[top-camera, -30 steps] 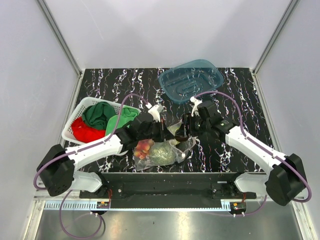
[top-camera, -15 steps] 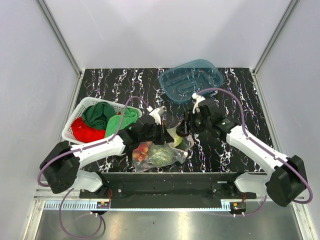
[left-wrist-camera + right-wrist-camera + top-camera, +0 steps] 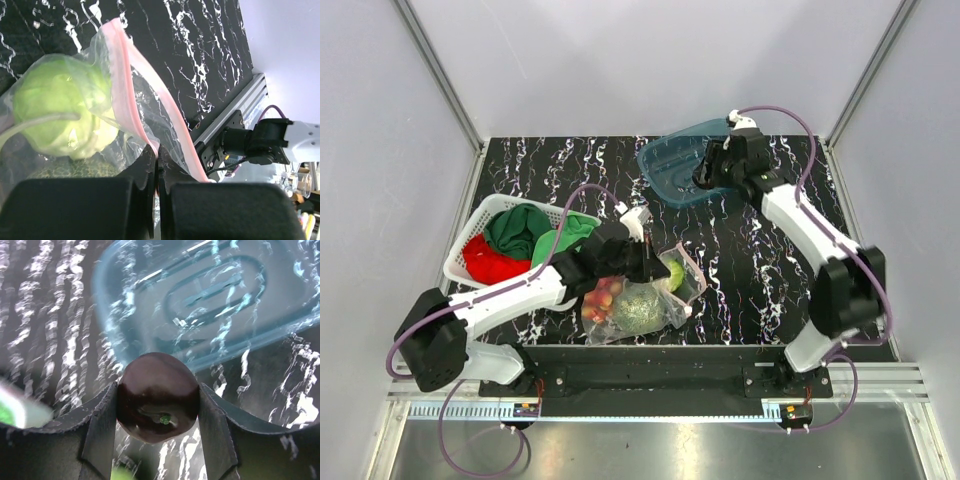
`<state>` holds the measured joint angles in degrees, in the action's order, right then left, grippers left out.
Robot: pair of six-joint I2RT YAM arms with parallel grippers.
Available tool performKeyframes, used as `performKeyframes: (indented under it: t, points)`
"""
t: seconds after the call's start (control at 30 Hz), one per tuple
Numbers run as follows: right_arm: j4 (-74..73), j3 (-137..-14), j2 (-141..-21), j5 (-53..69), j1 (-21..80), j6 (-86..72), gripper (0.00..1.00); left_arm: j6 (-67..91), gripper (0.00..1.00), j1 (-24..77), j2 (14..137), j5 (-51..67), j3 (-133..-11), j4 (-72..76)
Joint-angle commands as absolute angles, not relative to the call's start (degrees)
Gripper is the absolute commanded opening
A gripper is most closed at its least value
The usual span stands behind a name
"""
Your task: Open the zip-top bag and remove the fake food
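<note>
From above, the right gripper [image 3: 703, 179] hides its fingertips over the blue tray [image 3: 665, 163] by the tabletop's far edge, and the dark fruit [image 3: 158, 396] it clamps barely shows. The right wrist view is smeared: the tray's ribs streak, its right side is cut off, and a green-and-white patch [image 3: 22, 412] at the left edge cannot be identified. The left gripper [image 3: 156, 152] has its 2 fingers [image 3: 75, 210] cut by the left wrist picture's bottom edge; 1 covers much of a netted food [image 3: 70, 171] inside the zip-top bag [image 3: 150, 115]. The bag's red items [image 3: 607, 293] are too small to name.
</note>
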<state>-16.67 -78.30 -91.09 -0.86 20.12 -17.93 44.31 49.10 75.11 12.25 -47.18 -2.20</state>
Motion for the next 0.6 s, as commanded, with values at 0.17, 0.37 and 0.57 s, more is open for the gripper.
performKeyframes:
  t: [0.17,0.37,0.57]
  points:
    - [-11.43,-96.48,-111.52,-3.96,15.56,-10.56,0.65,40.25,0.00,47.99,75.15,16.78,-54.67,-1.14]
    - [-15.11,-105.37,-120.05,-4.22,15.12,-9.31,1.00,40.08,0.00,47.73,74.62,17.40,-54.58,-0.79]
    - [-21.26,-104.77,-117.26,-2.38,15.21,-17.04,1.00,39.90,0.00,46.15,74.88,17.05,-55.46,-1.31]
